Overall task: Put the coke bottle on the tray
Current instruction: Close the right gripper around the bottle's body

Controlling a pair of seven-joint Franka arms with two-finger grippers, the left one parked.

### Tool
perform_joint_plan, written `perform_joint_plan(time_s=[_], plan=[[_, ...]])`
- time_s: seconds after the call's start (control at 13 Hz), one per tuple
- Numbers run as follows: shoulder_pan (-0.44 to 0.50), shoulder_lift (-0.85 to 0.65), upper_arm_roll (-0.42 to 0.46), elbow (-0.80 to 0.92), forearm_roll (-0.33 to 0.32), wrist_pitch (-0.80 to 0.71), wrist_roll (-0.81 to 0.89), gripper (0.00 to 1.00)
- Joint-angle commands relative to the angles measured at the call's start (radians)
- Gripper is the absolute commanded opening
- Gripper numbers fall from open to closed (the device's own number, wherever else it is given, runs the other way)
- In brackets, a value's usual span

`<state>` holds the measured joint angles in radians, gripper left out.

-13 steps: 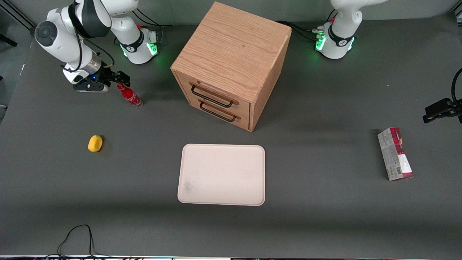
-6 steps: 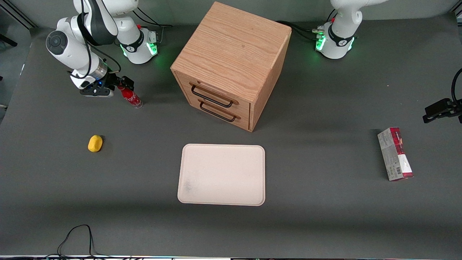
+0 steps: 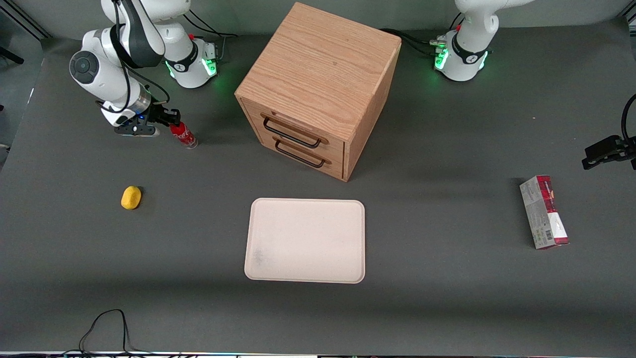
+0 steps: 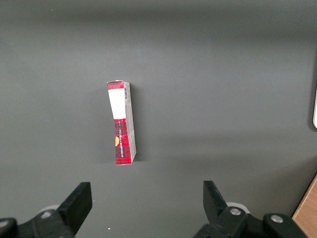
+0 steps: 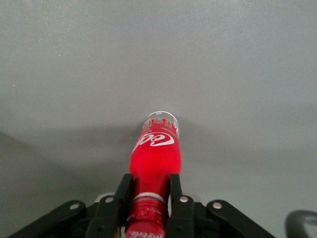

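The coke bottle (image 3: 185, 135), slim and red with a white script logo and clear base, stands on the dark table near the working arm's base. My right gripper (image 3: 171, 119) is at its top. In the right wrist view the gripper (image 5: 151, 191) has its two black fingers (image 5: 124, 191) pressed on either side of the bottle (image 5: 154, 158) just below the red cap. The cream-white tray (image 3: 304, 240) lies flat in the middle of the table, nearer the front camera than the bottle, with nothing on it.
A wooden drawer cabinet (image 3: 318, 84) stands between the bottle and the parked arm, above the tray. A small yellow object (image 3: 131, 197) lies nearer the camera than the bottle. A red-and-grey carton (image 3: 544, 212) lies toward the parked arm's end, also in the left wrist view (image 4: 122, 124).
My gripper has moved from beside the bottle's cap onto its neck and come lower, and the fingers now sit against the neck. The bottle's base has stayed in place.
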<state>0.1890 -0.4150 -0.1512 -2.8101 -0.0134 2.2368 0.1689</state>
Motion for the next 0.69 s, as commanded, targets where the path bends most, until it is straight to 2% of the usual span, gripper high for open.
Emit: perform_joint_plan(time_s=[0.0, 0.15, 0.31, 0.62], plan=[[0.004, 0.033, -0.005, -0.011, 0.003, 0.011, -0.022, 0.09], [0.004, 0.038, -0.005, 0.049, 0.003, -0.057, -0.02, 0.06], [0.004, 0.05, -0.001, 0.183, 0.004, -0.197, -0.022, 0.06], [0.009, 0.186, 0.045, 0.565, 0.015, -0.44, -0.017, 0.06]])
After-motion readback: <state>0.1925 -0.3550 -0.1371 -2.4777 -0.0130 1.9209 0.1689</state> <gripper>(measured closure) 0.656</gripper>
